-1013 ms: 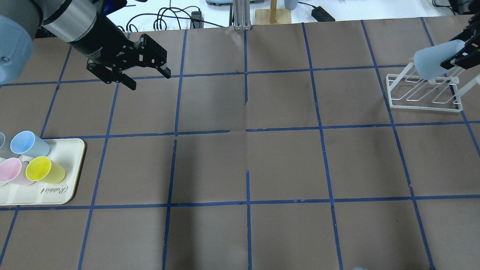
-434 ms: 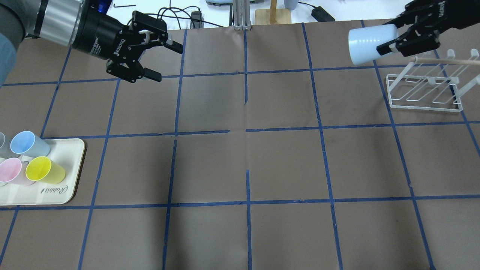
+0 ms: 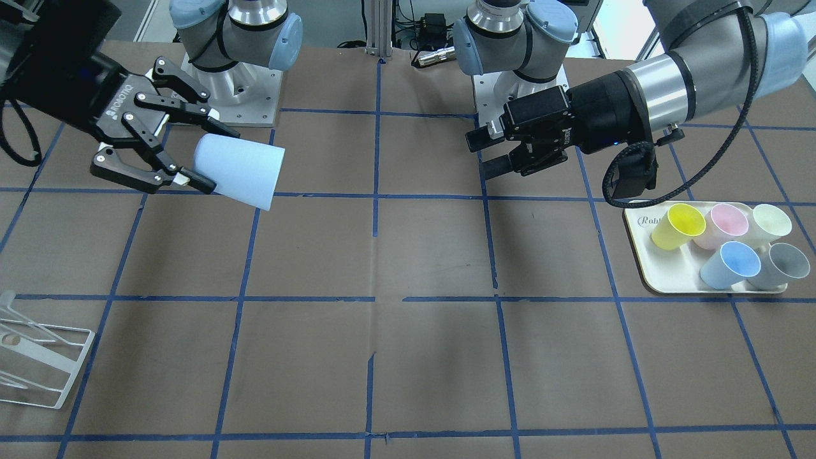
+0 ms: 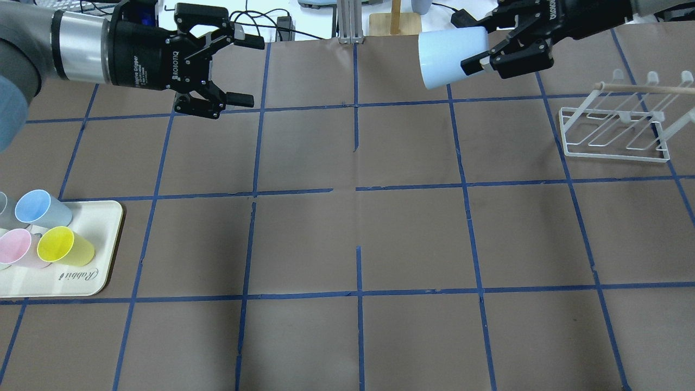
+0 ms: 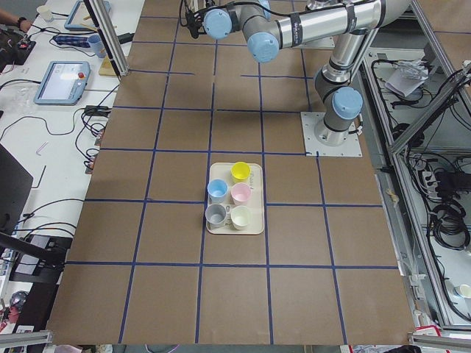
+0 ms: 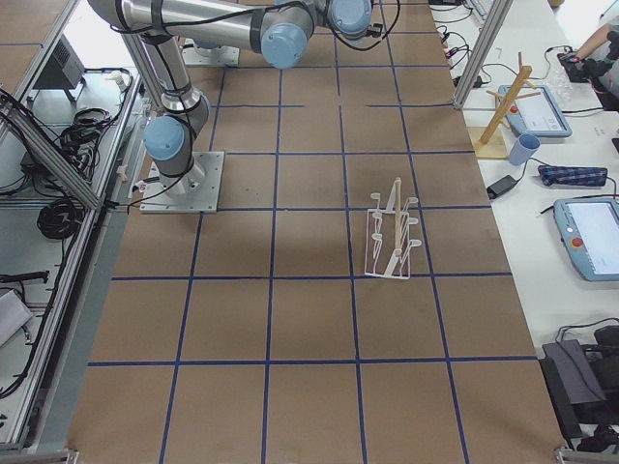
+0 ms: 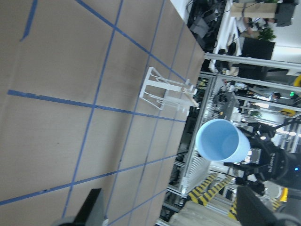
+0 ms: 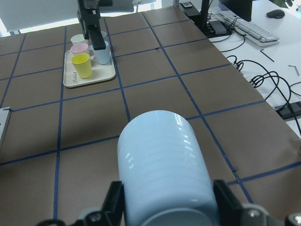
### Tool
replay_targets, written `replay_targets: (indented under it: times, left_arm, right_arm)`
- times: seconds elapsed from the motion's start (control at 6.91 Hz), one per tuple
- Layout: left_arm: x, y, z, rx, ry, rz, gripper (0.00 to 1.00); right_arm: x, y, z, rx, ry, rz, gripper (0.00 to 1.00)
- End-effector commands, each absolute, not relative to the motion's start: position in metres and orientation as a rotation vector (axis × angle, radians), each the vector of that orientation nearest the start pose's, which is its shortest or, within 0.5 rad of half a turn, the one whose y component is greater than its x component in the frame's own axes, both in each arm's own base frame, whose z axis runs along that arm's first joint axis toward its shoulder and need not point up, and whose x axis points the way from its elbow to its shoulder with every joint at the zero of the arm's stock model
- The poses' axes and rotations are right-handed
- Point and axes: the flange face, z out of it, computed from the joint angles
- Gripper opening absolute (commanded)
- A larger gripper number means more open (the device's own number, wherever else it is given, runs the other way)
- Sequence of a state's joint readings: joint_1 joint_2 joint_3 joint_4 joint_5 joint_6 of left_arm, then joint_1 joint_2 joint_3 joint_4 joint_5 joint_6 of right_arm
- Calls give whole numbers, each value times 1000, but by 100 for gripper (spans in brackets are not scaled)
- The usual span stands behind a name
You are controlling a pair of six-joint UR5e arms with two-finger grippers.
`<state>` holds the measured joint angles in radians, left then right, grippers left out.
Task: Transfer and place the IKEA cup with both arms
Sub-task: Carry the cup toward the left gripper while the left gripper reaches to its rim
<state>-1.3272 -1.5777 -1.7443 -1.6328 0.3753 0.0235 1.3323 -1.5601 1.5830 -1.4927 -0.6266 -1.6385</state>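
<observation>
The right gripper is clamped on the base end of the IKEA cup and holds it in the air, lying on its side, at about 1 o'clock over the table — the open mouth points toward the left gripper. That gripper hangs at about 11 o'clock, well apart from the cup, its fingers spread with nothing between them. A white rack stands at 2 o'clock; a tray with coloured cups sits at 8 o'clock.
</observation>
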Motion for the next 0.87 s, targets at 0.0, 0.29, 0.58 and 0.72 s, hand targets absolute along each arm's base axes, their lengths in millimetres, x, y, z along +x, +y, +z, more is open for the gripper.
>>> replay_targets:
  times: [0.0,0.29,0.58,0.72]
  left_arm:
    - [-103,-516,450,424,-1674,-58,100]
    - [-110,-515,468,458,-1542,-82,100]
    - [-127,-500,481,445,-1498,-105,100]
    - [-149,-487,471,428,-1501,-152,100]
  right_arm:
    - [139,-518,513,-1542,1704,-923,14]
    - [170,-513,516,-1545,1619,-942,14]
    - [186,-510,520,-1515,1565,-965,16]
    - [190,-509,521,-1518,1554,-970,16]
